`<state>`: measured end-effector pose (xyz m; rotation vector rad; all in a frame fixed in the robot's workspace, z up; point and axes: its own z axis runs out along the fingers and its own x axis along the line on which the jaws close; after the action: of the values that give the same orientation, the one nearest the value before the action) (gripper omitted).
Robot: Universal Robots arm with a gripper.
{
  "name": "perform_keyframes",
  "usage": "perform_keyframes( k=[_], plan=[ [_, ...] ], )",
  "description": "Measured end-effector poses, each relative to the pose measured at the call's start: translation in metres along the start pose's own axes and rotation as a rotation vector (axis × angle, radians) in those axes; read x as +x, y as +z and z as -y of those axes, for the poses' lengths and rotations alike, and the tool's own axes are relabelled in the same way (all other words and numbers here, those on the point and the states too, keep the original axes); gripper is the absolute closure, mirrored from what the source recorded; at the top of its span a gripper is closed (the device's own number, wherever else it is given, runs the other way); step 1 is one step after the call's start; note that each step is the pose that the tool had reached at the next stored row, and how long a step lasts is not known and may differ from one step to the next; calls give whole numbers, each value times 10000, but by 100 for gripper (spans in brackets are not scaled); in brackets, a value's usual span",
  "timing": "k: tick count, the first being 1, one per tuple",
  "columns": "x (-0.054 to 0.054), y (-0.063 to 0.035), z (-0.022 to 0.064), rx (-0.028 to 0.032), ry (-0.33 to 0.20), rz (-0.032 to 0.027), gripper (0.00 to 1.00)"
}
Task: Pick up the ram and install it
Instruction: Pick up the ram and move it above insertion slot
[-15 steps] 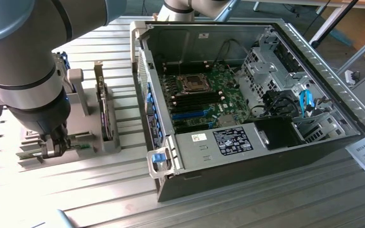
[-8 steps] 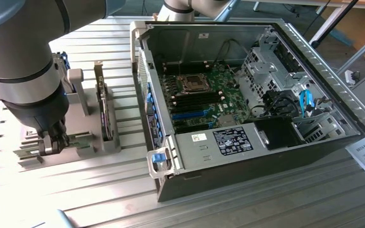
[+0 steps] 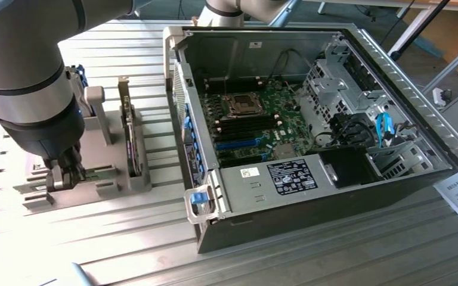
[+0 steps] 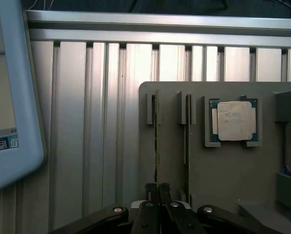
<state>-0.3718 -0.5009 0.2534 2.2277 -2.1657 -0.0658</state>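
Note:
The ram is a thin green stick standing on edge in a slot of the grey holder. My gripper sits near the middle of the stick, its dark fingers pinched together on the ram's edge. A second stick stands in the neighbouring slot. In the exterior view my gripper reaches straight down into the holder at the exterior view's left, and the ram shows on both sides of the gripper there. The open computer case lies to the exterior view's right, its green motherboard exposed.
A square silver processor chip lies in a recess of the holder beside the sticks. A thin card stands upright in the holder, between my arm and the case. A light-blue-framed screen lies on the ribbed metal table.

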Motion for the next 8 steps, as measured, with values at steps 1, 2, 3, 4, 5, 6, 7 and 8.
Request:
perform_keyframes(
  k=[1,2,3,4,5,6,7,8],
  plan=[
    [0,-9,1,0,0,0,88],
    [0,-20,1,-1,1,0,88],
    [0,-30,2,-1,0,-1,88],
    [0,-48,2,-1,0,0,88],
    [0,-59,2,0,0,0,88],
    [0,-72,2,0,0,-1,88],
    [0,-89,2,-1,0,-1,88],
    [0,-102,2,-1,0,-1,88]
  ],
)
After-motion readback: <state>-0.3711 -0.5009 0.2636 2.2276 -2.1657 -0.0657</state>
